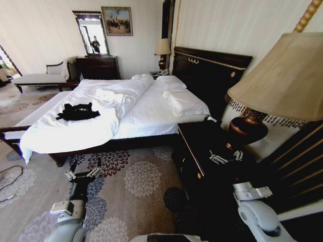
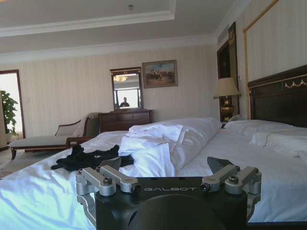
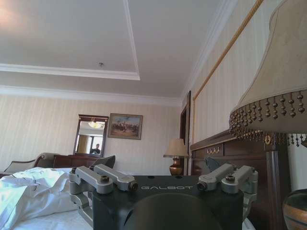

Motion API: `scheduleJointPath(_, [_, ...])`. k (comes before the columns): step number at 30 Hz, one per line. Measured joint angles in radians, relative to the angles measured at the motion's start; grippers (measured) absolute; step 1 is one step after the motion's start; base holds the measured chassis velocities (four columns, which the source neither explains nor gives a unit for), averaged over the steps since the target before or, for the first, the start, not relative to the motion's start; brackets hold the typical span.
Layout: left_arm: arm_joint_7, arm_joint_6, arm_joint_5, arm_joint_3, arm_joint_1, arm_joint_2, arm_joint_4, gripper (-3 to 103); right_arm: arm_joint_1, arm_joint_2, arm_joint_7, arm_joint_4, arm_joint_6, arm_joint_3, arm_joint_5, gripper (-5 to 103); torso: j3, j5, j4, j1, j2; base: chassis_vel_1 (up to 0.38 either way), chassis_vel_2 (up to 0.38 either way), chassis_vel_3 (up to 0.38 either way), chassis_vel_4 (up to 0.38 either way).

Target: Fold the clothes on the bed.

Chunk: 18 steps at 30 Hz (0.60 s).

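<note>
A black T-shirt [image 1: 77, 112] lies crumpled on the white bed [image 1: 151, 113], on the turned-down duvet near the foot end on my left, well away from the pillows [image 1: 184, 101]. I stand on the flowered carpet [image 1: 144, 179] at the bedside. My left gripper [image 1: 84, 175] hangs low over the carpet, short of the bed frame, its fingers spread apart and holding nothing. My right gripper [image 1: 226, 158] hovers over the dark nightstand [image 1: 202, 146] beside a lamp [image 1: 275, 85], fingers likewise apart and empty.
</note>
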Motion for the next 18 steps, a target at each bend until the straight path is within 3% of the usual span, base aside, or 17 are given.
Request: scheduleJointPath(18, [0.000, 0.002, 0.001, 0.006, -0.014, 0.010, 0.016, 100, 0.024, 0.008, 0.011, -0.030, -0.014, -0.020, -0.013, 100, 0.000, 0.0000, 0.0000, 0.000, 0.000, 0.000, 0.000, 0.000, 0.000])
